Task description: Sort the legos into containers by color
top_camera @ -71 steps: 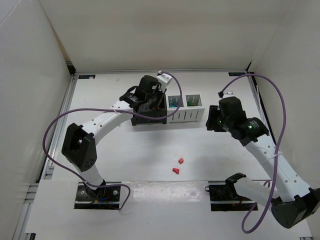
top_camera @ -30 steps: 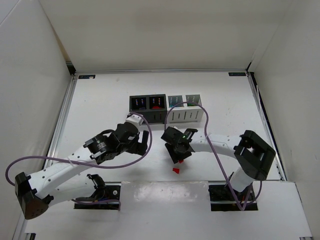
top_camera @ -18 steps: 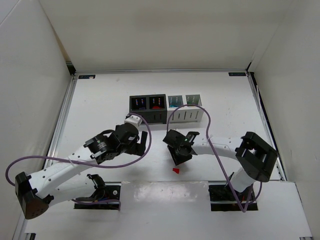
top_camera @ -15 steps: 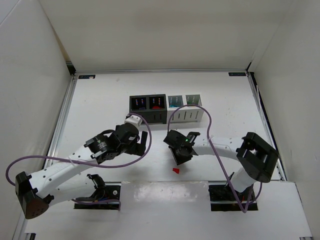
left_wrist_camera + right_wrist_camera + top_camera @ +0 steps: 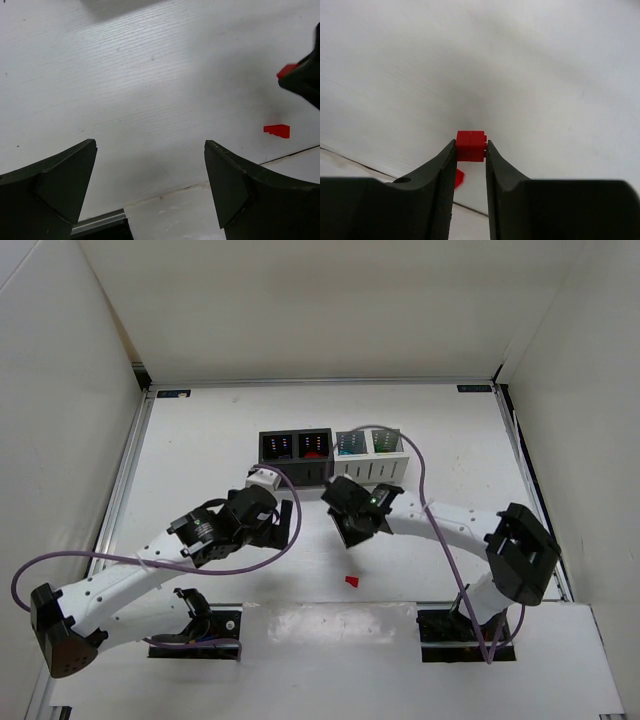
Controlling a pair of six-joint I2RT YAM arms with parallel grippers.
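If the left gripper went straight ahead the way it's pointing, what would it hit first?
Likely bare table; the loose red lego sits well off the line of the left gripper.

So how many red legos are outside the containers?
2: a held red lego in the right tool, a loose red lego on the table. Others may hide under the arms.

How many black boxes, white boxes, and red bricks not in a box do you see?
Black boxes: 2
White boxes: 2
Red bricks outside the boxes: 2
Total: 6
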